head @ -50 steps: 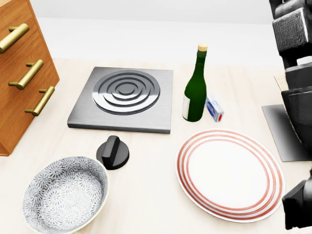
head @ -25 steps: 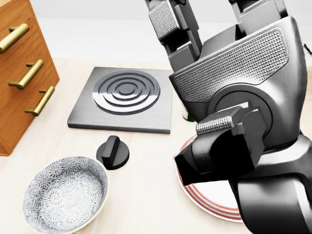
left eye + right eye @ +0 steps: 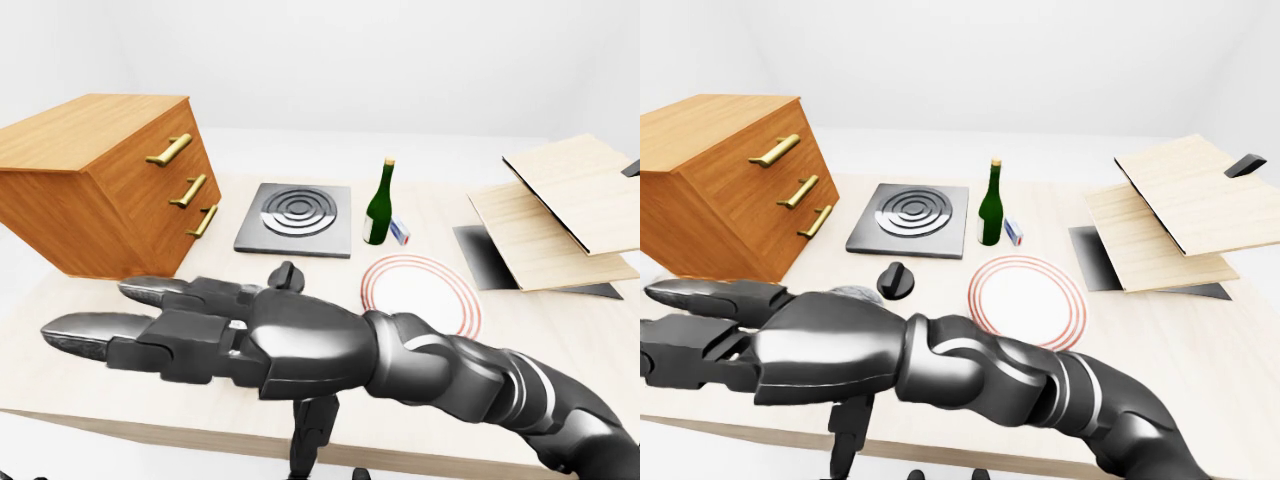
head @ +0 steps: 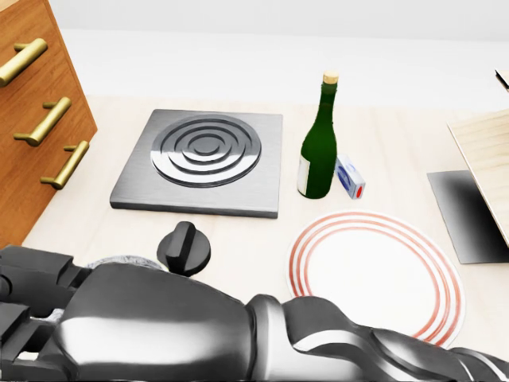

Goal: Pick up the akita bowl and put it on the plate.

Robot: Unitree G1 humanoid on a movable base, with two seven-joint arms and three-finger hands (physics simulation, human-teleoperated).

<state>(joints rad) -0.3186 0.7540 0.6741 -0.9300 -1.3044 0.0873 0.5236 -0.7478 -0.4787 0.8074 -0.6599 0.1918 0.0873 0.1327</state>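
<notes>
Head view: akita bowl [image 4: 119,260] mostly under robot hand [image 4: 135,326].

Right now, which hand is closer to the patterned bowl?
The right. The right hand reaches across above the akita bowl, open-fingered, hiding all but a sliver of its rim; the left hand shows in no view.

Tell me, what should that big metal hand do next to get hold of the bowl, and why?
Probably bring the right hand back over the bowl, lower it a long way and close its fingers on the bowl. The hand hovers far above the bowl with its fingers stretched open past it to the left, gripping nothing, and hides all but a sliver of the rim. The plate lies to the right in the head view, with nothing on it.
</notes>
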